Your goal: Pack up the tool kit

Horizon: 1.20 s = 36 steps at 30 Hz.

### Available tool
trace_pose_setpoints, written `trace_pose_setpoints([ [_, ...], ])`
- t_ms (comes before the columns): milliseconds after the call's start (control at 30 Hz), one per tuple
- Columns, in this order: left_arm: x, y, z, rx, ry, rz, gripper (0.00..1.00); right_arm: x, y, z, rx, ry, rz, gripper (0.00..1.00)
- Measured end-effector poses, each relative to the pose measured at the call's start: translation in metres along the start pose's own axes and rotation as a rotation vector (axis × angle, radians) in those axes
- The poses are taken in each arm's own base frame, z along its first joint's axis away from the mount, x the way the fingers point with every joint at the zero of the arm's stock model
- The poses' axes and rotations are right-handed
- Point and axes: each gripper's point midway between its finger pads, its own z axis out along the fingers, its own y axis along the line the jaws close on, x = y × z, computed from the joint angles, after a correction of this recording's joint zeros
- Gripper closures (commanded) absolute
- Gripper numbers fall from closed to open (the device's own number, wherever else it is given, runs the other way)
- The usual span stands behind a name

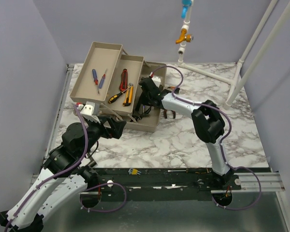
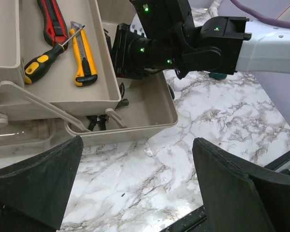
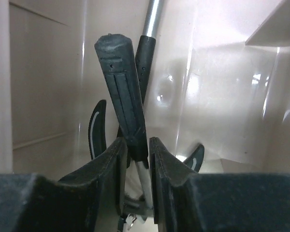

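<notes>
The tool kit box (image 1: 144,126) stands open at the back left, its beige trays (image 1: 97,67) fanned out. The far tray holds two small screwdrivers (image 1: 94,76). The nearer tray holds a red knife (image 1: 123,78), a yellow knife (image 2: 82,55) and a yellow-black screwdriver (image 2: 38,63). My right gripper (image 3: 135,154) is down inside the box's bottom compartment, partly open around a black-handled tool with a silver shaft (image 3: 123,96), probably the hammer. My left gripper (image 2: 135,193) is open and empty over the marble just in front of the box (image 2: 135,130).
Black curved tool handles (image 3: 96,128) lie in the box bottom. A dark tool (image 1: 171,113) lies on the table right of the box, under the right arm. A small hex-key set (image 1: 134,171) sits on the front rail. A white pipe frame (image 1: 241,63) stands at the back right.
</notes>
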Motion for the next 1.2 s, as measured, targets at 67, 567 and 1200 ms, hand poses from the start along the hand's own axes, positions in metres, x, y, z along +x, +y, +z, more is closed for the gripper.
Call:
trace_pose_setpoints([
  [67,0.004,0.0,0.001,0.001,0.011,-0.002,0.02,0.001,-0.001,0.0,0.005,0.001,-0.003,0.56],
  [567,0.02,0.004,0.004,-0.017,0.076,-0.003,0.01,-0.051,0.009,-0.09,-0.097,-0.115,-0.01,0.47],
  [1200,0.046,-0.009,0.02,0.064,0.172,-0.006,0.01,-0.013,-0.132,-0.196,0.097,-0.216,-0.152,0.46],
])
